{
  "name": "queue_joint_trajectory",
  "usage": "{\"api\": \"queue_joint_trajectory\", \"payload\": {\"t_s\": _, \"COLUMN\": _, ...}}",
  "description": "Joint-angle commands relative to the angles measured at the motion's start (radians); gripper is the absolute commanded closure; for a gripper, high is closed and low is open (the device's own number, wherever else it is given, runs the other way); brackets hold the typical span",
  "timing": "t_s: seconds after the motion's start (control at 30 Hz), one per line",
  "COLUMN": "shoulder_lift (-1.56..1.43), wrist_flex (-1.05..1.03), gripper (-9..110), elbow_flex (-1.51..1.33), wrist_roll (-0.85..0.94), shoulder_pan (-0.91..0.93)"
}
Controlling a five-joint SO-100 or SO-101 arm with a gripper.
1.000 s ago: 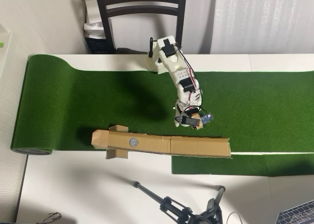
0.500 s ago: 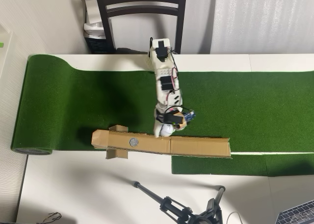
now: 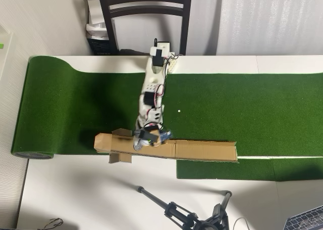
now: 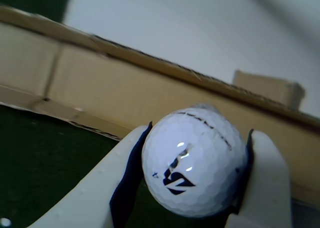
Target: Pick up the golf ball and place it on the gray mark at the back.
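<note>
In the wrist view a white golf ball [image 4: 195, 168] with a dark logo sits clamped between my two white fingers [image 4: 100, 188], just above the green mat and close to a cardboard rail [image 4: 125, 83]. My gripper [image 4: 197, 138] is shut on the ball. In the overhead view the gripper [image 3: 149, 139] hangs over the left part of the cardboard rail [image 3: 202, 150] at the mat's near edge, and the ball is hidden under it. A small pale dot [image 3: 178, 110] lies on the green mat [image 3: 252, 109], right of the arm. I cannot make out a gray mark.
A dark chair [image 3: 146, 8] stands behind the arm's base. A tripod [image 3: 181, 212] lies on the white table in front. The mat's rolled end [image 3: 30, 154] is at the left. A small cardboard block [image 3: 120, 158] props the rail.
</note>
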State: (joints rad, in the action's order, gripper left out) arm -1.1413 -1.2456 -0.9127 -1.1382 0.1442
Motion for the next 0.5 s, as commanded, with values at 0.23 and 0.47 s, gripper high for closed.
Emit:
{"api": "queue_joint_trajectory", "payload": {"t_s": 0.23, "shoulder_lift": -0.017, "wrist_flex": 0.097, "gripper": 77, "elbow_flex": 0.107, "wrist_roll": 0.044, "shoulder_pan": 0.020}}
{"api": "queue_joint_trajectory", "payload": {"t_s": 0.47, "shoulder_lift": -0.015, "wrist_flex": 0.097, "gripper": 77, "elbow_flex": 0.097, "wrist_roll": 0.034, "shoulder_pan": 0.008}}
